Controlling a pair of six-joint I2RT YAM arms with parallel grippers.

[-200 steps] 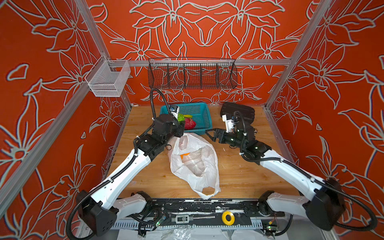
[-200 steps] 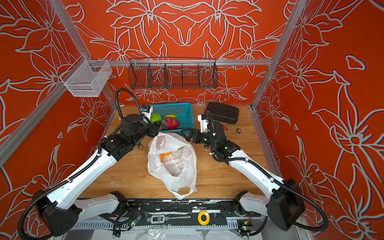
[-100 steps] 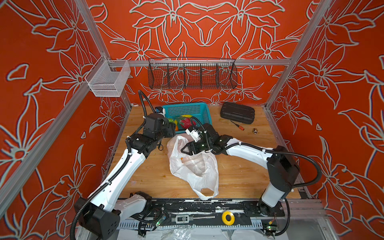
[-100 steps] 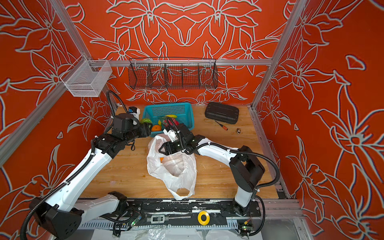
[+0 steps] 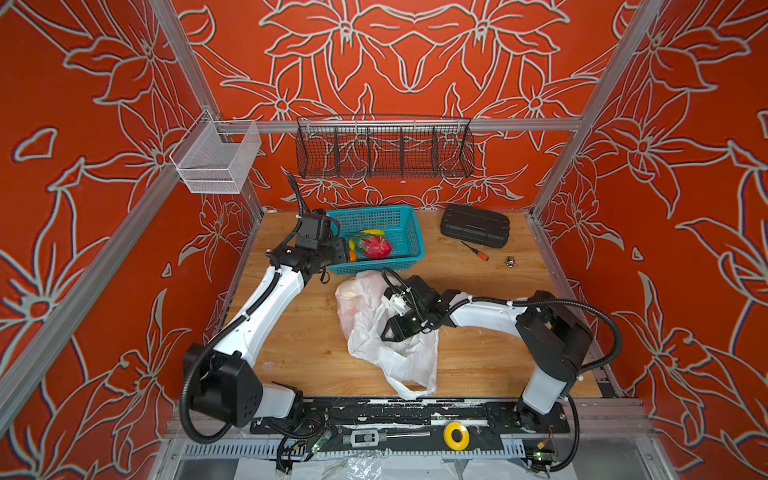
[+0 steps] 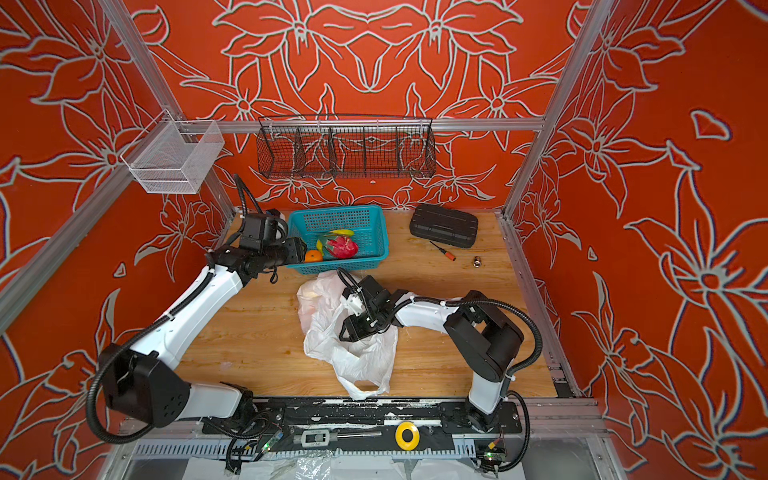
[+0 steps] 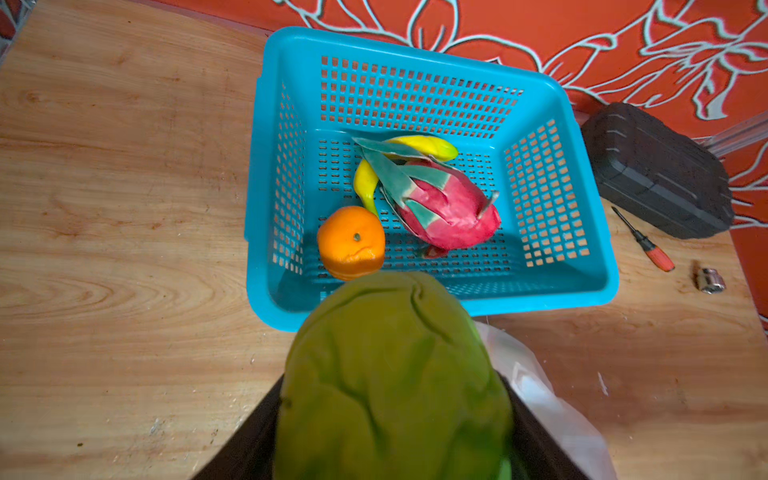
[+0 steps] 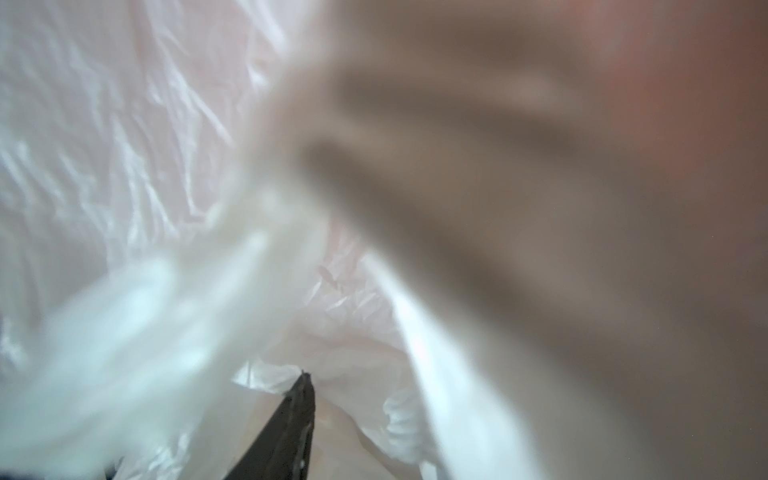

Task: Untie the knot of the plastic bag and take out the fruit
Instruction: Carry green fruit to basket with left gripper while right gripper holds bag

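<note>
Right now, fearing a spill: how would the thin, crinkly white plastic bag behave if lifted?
Probably floppy: the thin white plastic bag lies slumped in folds. Likely light, looking mostly emptied. A pale lump inside might shift.

This looks like a robot lab, built as a small booth. Red walls (image 5: 395, 62) with big white flower drawings stand around a wooden counter (image 5: 478, 365). Shiny metal bars (image 5: 519, 124) hold the walls up. A left arm (image 5: 266, 311) and a right arm (image 5: 486, 312), both white and black, are fixed to a black rail (image 5: 415, 415) at the front. A black wire basket (image 5: 384, 147) and a white mesh box (image 5: 216, 162) hang from the bars. A black tool case (image 5: 475, 226) and a screwdriver (image 5: 473, 251) lie on the counter.
</note>
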